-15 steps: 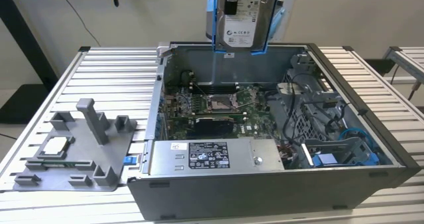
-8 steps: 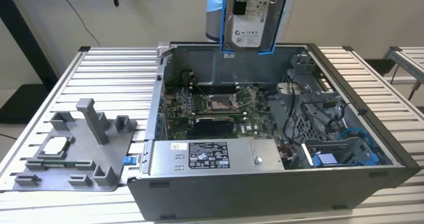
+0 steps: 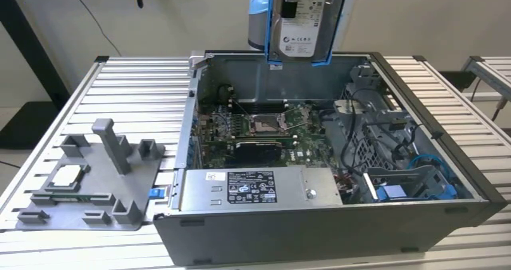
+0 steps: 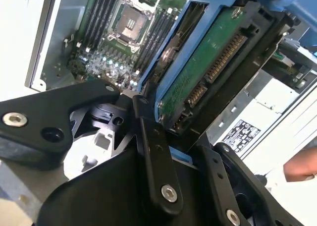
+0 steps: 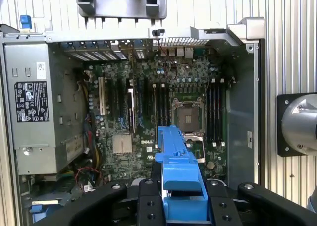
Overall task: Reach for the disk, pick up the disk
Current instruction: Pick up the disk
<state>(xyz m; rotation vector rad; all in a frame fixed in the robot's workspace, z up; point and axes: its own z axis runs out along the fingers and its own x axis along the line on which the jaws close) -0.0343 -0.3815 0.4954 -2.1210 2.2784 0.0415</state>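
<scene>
- The arm is seen poised high above the open computer case (image 3: pixel 335 162) in the exterior view, at the top edge of the frame, over the case's rear wall.
- The disk (image 3: pixel 302 27) is carried upright and clear of the case, its white label turned toward the exterior camera and its blue rails running down both long edges.
- In the second wrist view, the gripper (image 4: pixel 168 137) is closed on the disk (image 4: pixel 208 72); the black fingers (image 4: pixel 156 156) are pressed narrowly against the blue rail at one end, with the green circuit board and connector side exposed.
- In the first wrist view, the blue rail of the disk (image 5: pixel 179 181) is seen clamped between the black finger links, directly above the motherboard (image 5: pixel 163 112).
- A grey fixture tray (image 3: pixel 88 180) is seen on the slatted table (image 3: pixel 143 84) to the exterior view's left of the case, well apart from the disk.
</scene>
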